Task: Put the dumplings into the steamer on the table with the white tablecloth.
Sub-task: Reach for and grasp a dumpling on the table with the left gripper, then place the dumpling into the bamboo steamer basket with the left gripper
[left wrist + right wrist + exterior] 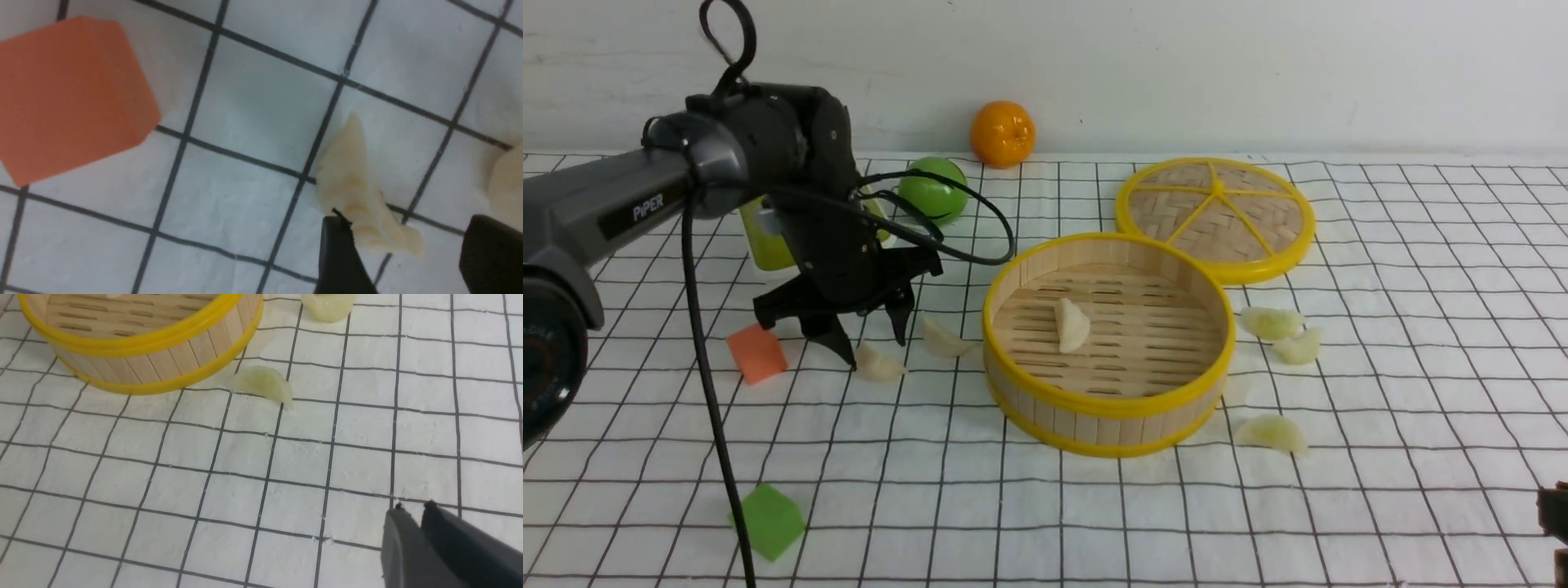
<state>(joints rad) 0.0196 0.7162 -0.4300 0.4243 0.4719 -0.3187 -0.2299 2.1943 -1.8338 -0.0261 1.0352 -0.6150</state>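
The steamer (1094,420) stands mid-table on the white tablecloth (1013,514) with one cream dumpling (1072,325) on its slatted floor. My left gripper (872,345) is down at the cloth to the steamer's left, open, its fingers on either side of a cream dumpling (878,364) (359,196); one finger (339,253) touches it. A second cream dumpling (947,339) (508,183) lies just beside. Three yellow-green dumplings (1270,322) (1298,347) (1272,433) lie right of the steamer (163,363). My right gripper (414,507) hovers low at the front right, shut and empty, short of the nearest dumpling (263,381).
The woven steamer lid (1215,216) lies flat behind the basket. An orange cube (757,353) (69,102) sits close to my left gripper, a green cube (770,521) nearer the front. An orange (1002,133), a green apple (933,192) and a yellow-green tub (764,241) stand at the back.
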